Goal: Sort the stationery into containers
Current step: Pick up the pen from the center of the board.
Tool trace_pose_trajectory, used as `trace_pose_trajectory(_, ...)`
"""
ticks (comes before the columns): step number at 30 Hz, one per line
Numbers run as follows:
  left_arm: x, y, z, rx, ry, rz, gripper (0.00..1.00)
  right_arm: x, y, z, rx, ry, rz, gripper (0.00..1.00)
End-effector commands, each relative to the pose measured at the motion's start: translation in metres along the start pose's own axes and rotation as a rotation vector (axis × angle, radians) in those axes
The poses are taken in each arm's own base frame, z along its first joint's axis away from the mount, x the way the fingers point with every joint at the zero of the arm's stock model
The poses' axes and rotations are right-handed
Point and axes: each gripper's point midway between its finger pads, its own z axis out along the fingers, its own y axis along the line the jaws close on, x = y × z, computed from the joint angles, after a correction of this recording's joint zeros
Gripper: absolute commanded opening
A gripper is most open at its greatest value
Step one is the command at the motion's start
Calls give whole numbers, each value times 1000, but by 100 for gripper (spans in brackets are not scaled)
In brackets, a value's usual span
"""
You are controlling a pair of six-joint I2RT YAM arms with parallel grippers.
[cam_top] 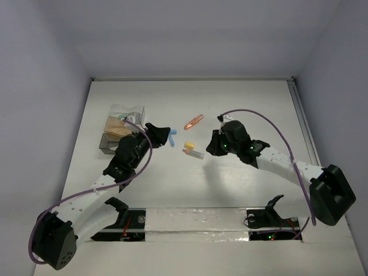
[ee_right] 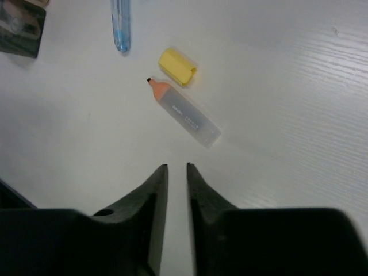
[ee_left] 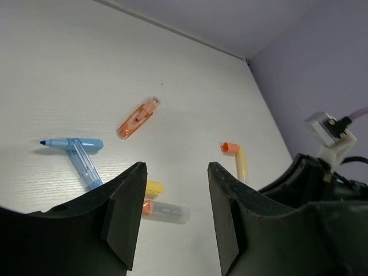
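Observation:
Loose stationery lies mid-table: an orange clear piece (cam_top: 194, 121) (ee_left: 138, 118), a blue pen crossed by its cap (cam_top: 172, 138) (ee_left: 80, 155) (ee_right: 120, 23), a yellow cap (cam_top: 188, 145) (ee_left: 153, 188) (ee_right: 177, 66) and a clear highlighter with an orange tip (cam_top: 194, 153) (ee_left: 167, 211) (ee_right: 187, 115). A yellow highlighter with an orange cap (ee_left: 238, 161) lies beside the right arm. The container (cam_top: 123, 129) (ee_right: 22, 29) stands left of the pieces. My left gripper (cam_top: 165, 132) (ee_left: 177, 168) hovers open and empty just left of the pieces. My right gripper (cam_top: 210, 148) (ee_right: 176, 167) is shut on nothing, just short of the clear highlighter.
White walls enclose the table on the left, back and right. The right arm's wrist and cable (ee_left: 330, 132) sit close to the right of the pieces. Both arm bases (cam_top: 190, 221) are bolted along the taped near edge.

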Motion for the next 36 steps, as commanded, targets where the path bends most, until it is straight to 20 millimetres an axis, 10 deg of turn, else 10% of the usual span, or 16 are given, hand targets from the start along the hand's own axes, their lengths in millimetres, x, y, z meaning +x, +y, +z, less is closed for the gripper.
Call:
trace_pose_trajectory(1, -3, -5, -10, 41, -24, 56, 42, -43, 24, 10, -62, -87, 3, 30)
trace_pose_trajectory(7, 10, 4, -23, 52, -17, 95, 41, -59, 32, 51, -67, -53, -16, 52)
trace_pose_trajectory(14, 14, 21, -42, 32, -65, 125, 40, -80, 54, 91, -114, 21, -62, 49)
trace_pose_trajectory(36, -10, 22, -66, 24, -194, 56, 36, -29, 84, 162, -89, 298, -244, 59)
